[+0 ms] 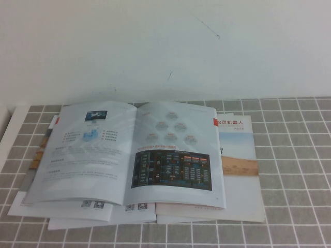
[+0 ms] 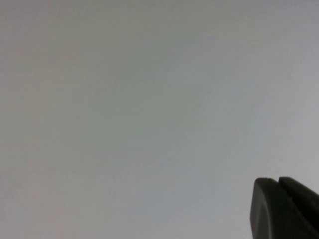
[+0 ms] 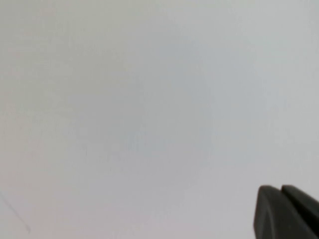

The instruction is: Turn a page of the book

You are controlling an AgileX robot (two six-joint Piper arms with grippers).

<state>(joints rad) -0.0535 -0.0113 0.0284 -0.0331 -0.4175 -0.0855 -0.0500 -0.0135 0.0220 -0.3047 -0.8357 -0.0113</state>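
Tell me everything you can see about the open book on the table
The book is a large, thin, glossy booklet lying open and face up on other booklets on the grey tiled table. Its pale blue pages bow slightly at the spine. The right-hand page shows a hexagon cluster above a dark dashboard screenshot; the left shows diagrams and small text. Neither the left gripper nor the right gripper touches it; both face blank surfaces.

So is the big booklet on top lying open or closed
Open: the book shows two facing pages, the page flat on its right. Neither gripper is near it.
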